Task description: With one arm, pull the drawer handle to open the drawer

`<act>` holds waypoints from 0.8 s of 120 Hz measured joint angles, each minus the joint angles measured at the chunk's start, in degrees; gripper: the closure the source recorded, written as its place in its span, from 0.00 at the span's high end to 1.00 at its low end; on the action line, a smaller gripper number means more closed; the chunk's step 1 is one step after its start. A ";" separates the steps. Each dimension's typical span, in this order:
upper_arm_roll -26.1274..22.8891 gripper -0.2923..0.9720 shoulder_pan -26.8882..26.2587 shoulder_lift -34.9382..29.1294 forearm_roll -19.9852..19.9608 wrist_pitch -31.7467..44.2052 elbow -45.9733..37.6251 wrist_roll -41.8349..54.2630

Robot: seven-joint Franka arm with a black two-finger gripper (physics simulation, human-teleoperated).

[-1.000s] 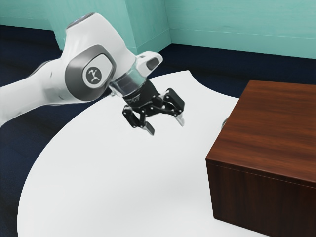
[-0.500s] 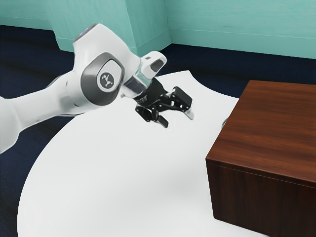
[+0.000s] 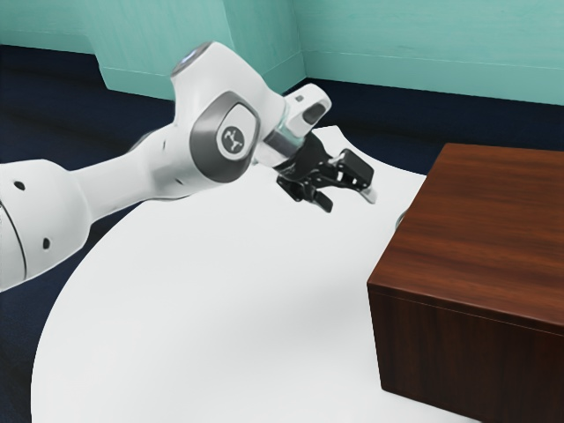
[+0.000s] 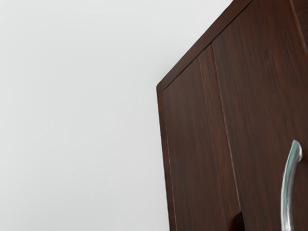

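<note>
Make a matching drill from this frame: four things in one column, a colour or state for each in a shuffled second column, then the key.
Things:
1. gripper
2. drawer handle
3. drawer cabinet
4. table

Colour or state:
A. white, with a curved edge
B. silvery, a curved bar
C. black, open, holding nothing
D. dark reddish-brown wood

Pairs: 1-C, 2-B, 3-D, 4-A
</note>
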 joint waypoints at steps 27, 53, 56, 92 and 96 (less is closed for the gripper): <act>-0.34 0.77 -0.31 2.40 -0.06 0.16 1.79 0.90; -0.52 0.77 -1.23 4.86 -0.09 0.21 4.34 1.31; -0.54 0.77 -1.30 4.87 -0.08 0.22 4.35 1.33; -1.67 0.77 -1.71 4.98 -0.02 0.25 4.46 1.05; -1.74 0.77 -1.76 4.92 -0.02 0.25 4.38 1.00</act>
